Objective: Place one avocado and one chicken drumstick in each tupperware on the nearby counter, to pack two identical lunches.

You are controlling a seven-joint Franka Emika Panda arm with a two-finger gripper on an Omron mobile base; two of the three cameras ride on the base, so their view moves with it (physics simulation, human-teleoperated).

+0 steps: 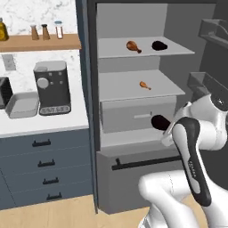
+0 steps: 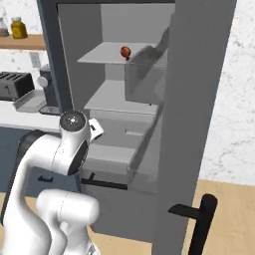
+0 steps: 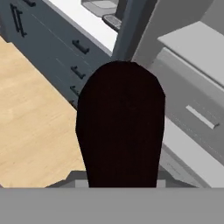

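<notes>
- A near-black, glossy avocado (image 3: 120, 124) sits clamped in the tool (image 1: 165, 127), in front of the fridge drawer (image 1: 138, 116).
- A 2nd avocado (image 1: 159, 45) lies on the top fridge shelf (image 1: 142, 50), at 3 o'clock of a red-brown chicken drumstick (image 1: 133, 46).
- A smaller orange drumstick (image 1: 144, 85) lies on the middle shelf (image 1: 133, 89).
- The light-grey tupperware (image 1: 22, 105) sits on the worktop (image 1: 40, 122), at 9 o'clock of the coffee machine (image 1: 52, 87); nothing can be seen inside it.

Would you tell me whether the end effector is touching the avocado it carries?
Touching: in the hand view the avocado sits right between the end effector's fingers.

Near-black avocado (image 3: 120, 127) held in the hand, second avocado (image 1: 159, 45) beside drumstick (image 1: 133, 46) on top shelf
</notes>
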